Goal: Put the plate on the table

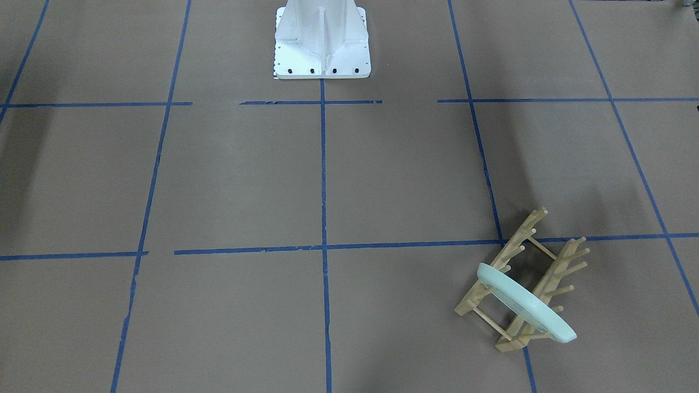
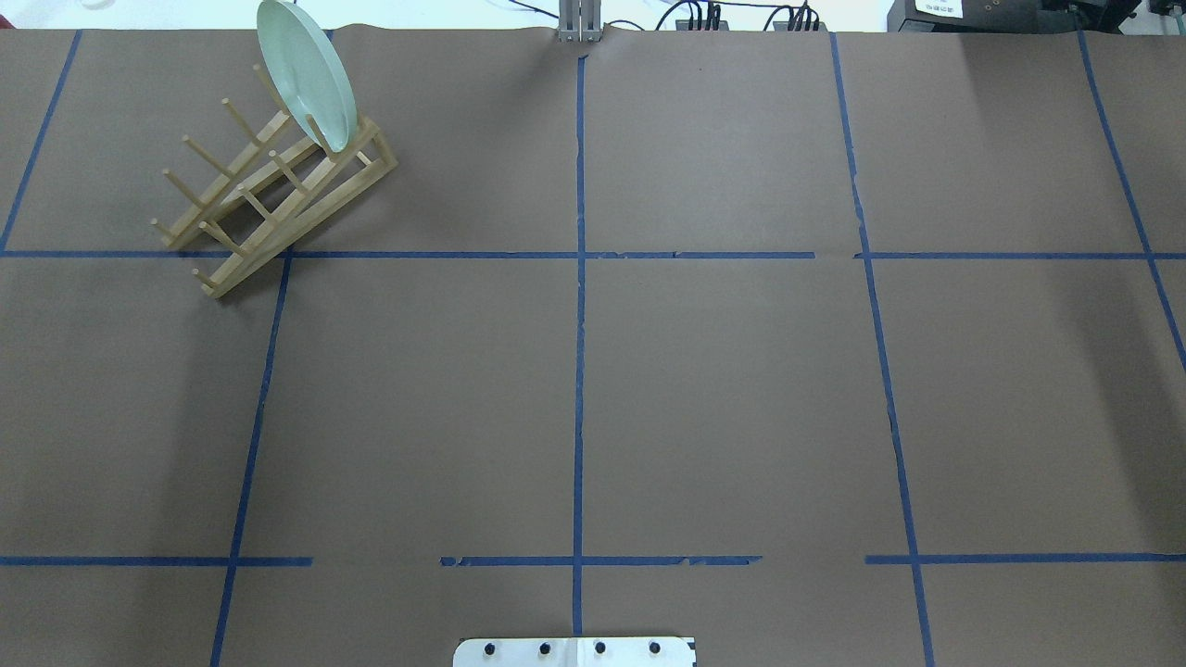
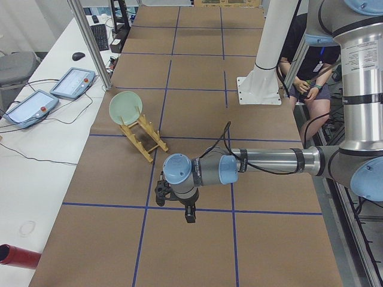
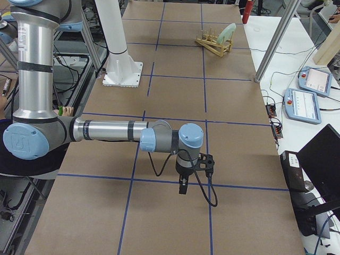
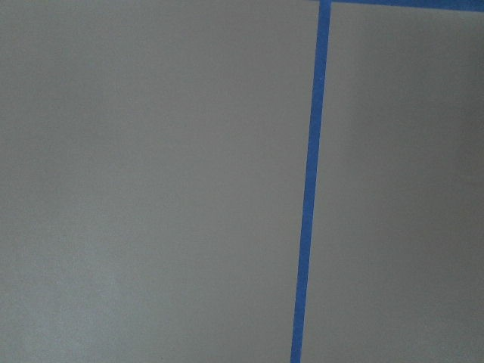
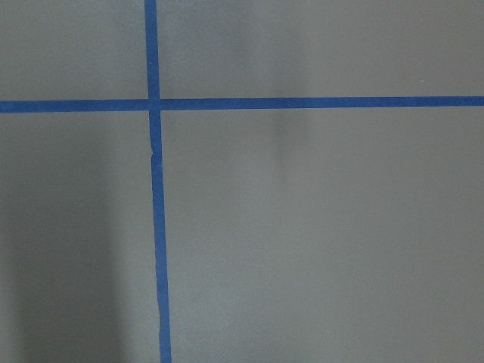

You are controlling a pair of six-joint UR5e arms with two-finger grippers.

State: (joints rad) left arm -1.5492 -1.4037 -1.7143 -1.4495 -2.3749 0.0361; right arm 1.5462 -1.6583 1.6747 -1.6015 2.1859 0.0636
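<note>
Look first at the plate [image 2: 306, 74]: pale green, standing up on its edge in the end slot of the wooden rack [image 2: 315, 215], leaning a little between the pegs. Not lying flat on the table [image 2: 723, 389] yet. Parked in the far corner on the robot's left side, well apart from the white base [image 1: 322, 43]. Touched by no gripper. Next, look at the left gripper [image 3: 190, 218]: pointing down over plain brown paper near a blue line, well apart from the rack. Too far off and too side-on to tell whether pinched together or spread wide. Same story for the right gripper [image 4: 182, 190]: pointing down near a blue line, far away from the plate, and again no telling whether spread or pinched. From each wrist camera, only paper and blue tape to see. So, by the look of it, nothing done yet. Left to do: reach over to the rack, likely with the left arm as the nearer one, grab the plate by its rim, lift it up out of the pegs, lay it flat on the paper, then let go.
</note>
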